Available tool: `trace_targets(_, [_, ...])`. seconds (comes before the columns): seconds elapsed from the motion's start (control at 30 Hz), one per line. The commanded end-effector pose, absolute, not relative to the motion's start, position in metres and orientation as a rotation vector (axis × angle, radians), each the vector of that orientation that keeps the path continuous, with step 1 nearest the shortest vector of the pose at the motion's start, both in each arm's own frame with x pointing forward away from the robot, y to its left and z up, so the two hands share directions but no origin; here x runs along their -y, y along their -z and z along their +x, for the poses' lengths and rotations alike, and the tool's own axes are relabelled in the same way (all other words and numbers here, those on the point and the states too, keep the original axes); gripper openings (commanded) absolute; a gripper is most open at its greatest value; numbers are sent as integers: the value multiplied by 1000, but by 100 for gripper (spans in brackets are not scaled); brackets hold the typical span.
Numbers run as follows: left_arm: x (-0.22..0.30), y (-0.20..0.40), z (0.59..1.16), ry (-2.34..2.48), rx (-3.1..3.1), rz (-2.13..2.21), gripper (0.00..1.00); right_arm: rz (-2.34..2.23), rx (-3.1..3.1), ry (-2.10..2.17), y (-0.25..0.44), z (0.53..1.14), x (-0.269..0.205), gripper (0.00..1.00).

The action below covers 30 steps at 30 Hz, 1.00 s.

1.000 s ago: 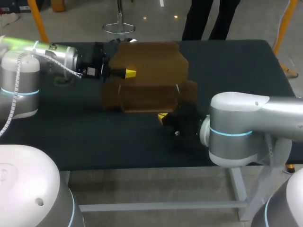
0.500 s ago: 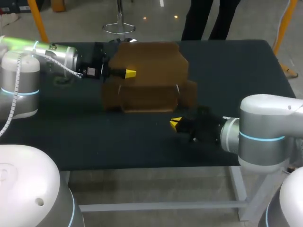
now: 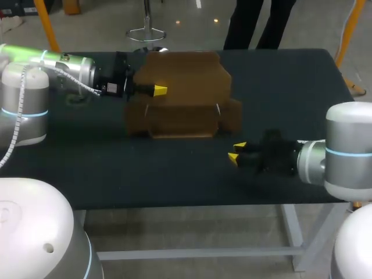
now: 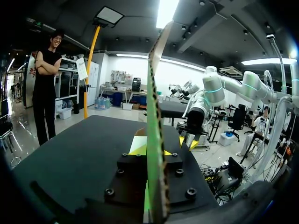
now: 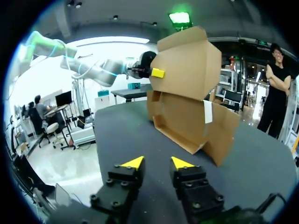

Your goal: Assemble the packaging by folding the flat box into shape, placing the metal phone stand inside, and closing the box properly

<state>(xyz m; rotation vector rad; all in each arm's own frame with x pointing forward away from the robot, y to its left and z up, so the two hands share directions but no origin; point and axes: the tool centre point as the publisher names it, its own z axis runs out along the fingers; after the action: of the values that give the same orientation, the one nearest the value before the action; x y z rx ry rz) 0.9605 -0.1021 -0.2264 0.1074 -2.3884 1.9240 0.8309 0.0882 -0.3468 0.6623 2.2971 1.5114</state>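
**A:** Where's the cardboard box (image 3: 183, 96), and how will it handle?

**B:** It sits at the far middle of the table (image 3: 116, 168), half formed, with a low tray part lying flat and one tall panel standing behind it. I'd judge it light and thin. It looks stiff across a panel and floppy at the creases, so a hard squeeze would probably dent it.

**A:** Who's got hold of it?

**B:** The left gripper (image 3: 157, 90) has come in from the left and pinches the tall panel's edge between its fingers. The right gripper (image 3: 237, 151) is low over the table, near and right of the box and apart from it, with its tips spread on nothing.

**A:** Best place to grab?

**B:** Probably a flap edge close to a crease (mid-panel would just bow).

**A:** And the surface and the space around it?

**B:** It's a dark, flat top. A light box could skate on it when pushed, so the left pinch helps. There's open table near and right of the box. I can't see the phone stand in any view.
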Motion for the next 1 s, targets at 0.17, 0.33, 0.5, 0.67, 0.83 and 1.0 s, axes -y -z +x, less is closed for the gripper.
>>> trace_targets(0.17, [101, 228, 961, -1921, 2387, 105, 0, 588, -2364, -1521, 341, 837, -54, 47])
trace_targets(0.33, [101, 228, 961, -1921, 2387, 105, 0, 569, -2371, -1495, 343, 845, -41, 57])
trace_targets(0.5, [101, 228, 961, -1921, 2387, 105, 0, 523, -2389, -1437, 345, 854, -30, 87])
trace_targets(0.67, [101, 228, 961, -1921, 2387, 105, 0, 516, -2368, -1413, 347, 867, -22, 98])
trace_targets(0.83, [101, 228, 961, -1921, 2387, 105, 0, 526, -2345, -1405, 353, 885, -17, 100])
trace_targets(1.0, [101, 228, 961, -1921, 2387, 105, 0, 531, -2341, -1414, 357, 905, -15, 98])
